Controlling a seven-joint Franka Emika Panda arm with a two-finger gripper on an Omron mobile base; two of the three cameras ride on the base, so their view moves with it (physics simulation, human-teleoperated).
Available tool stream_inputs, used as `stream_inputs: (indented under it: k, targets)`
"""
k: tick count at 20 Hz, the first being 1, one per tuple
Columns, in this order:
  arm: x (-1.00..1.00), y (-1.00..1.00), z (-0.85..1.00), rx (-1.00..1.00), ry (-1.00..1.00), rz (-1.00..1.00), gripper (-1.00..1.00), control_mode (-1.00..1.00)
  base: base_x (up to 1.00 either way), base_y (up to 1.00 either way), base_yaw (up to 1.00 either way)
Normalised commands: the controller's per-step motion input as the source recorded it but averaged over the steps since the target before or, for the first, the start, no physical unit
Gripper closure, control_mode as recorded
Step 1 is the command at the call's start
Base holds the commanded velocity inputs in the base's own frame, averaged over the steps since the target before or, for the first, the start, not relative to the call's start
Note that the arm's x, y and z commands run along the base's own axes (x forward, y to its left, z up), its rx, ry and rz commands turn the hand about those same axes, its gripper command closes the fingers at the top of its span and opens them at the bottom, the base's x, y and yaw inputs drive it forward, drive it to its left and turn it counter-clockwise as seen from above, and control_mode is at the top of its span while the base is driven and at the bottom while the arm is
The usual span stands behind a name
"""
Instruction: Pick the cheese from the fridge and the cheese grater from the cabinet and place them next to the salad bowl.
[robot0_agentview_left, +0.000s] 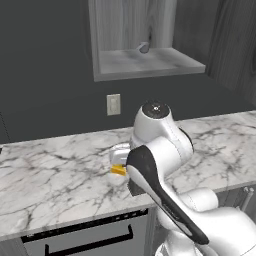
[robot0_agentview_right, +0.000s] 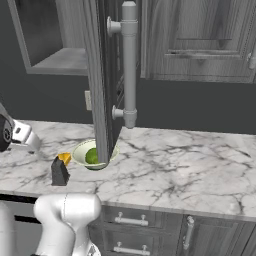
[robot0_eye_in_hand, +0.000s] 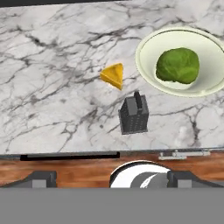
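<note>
One cheese, a yellow-orange wedge. One cheese grater, dark grey, upright. One salad bowl, pale cream, at 3 o'clock of the cheese in the hand view, holding one green leafy ball. One marble counter. One open wall cabinet containing one small rounded grey object. One wall outlet. Two drawers with silver handles.

Yellow-orange cheese (veined marble counter)
</note>
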Motion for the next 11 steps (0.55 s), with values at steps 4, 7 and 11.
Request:
stream_inputs:
  k: [4, 7, 11]
  targets:
    - [-0.39, -0.11, 0.24, 0.01, 0.00, 0.20, -1.00, -1.00, 0.00, 0.00, 0.00]
    - [-0.39, -0.17, 0.20, 0.00, 0.00, 0.17, -1.00, -1.00, 0.00, 0.00, 0.00]
    - [-0.39, -0.25, 0.13, 0.00, 0.00, 0.13, -1.00, -1.00, 0.00, 0.00, 0.00]
